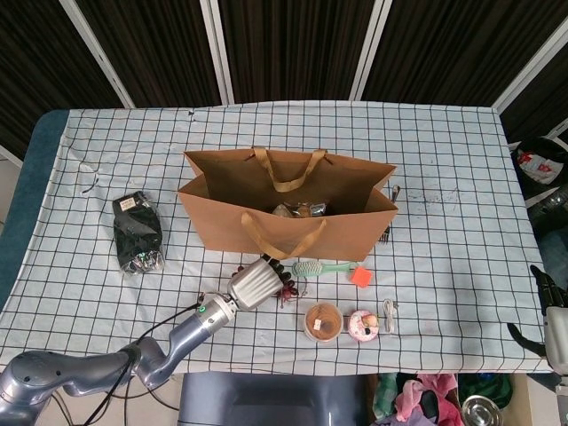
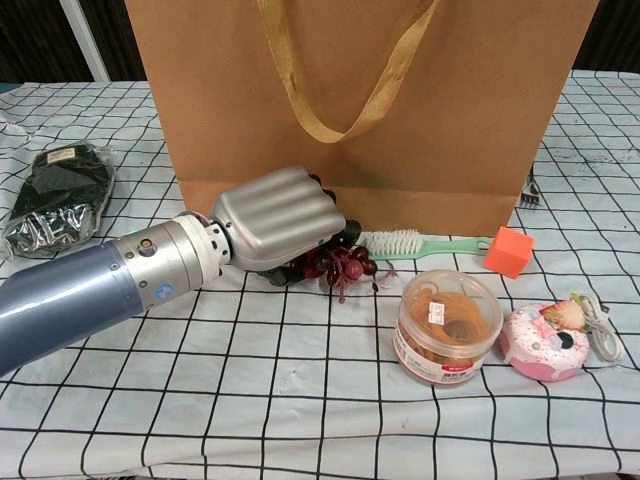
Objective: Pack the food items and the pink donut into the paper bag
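Just in front of the paper bag (image 1: pixel 288 209), at the six o'clock side of its front wall, the left hand (image 2: pixel 277 217) lay knuckles-up with its fingers curled over a bunch of dark red grapes (image 2: pixel 342 265), which it appeared to be grasping; whether the bunch had left the bench (image 1: pixel 444 133) could not be told. That low, bag-side grip suited a short lift over the rim, since the bag stood upright and open, with some food visible inside from the head view. At four o'clock from the hand, well apart from it, the pink donut (image 2: pixel 543 341) sat beside a clear tub (image 2: pixel 447 325), both unpacked. A green brush (image 2: pixel 415 243) and an orange block (image 2: pixel 508 250) lay along the bag's foot. The right hand (image 1: pixel 552 321) rested at the bench's edge near four o'clock, idle, its grasp impossible to judge.
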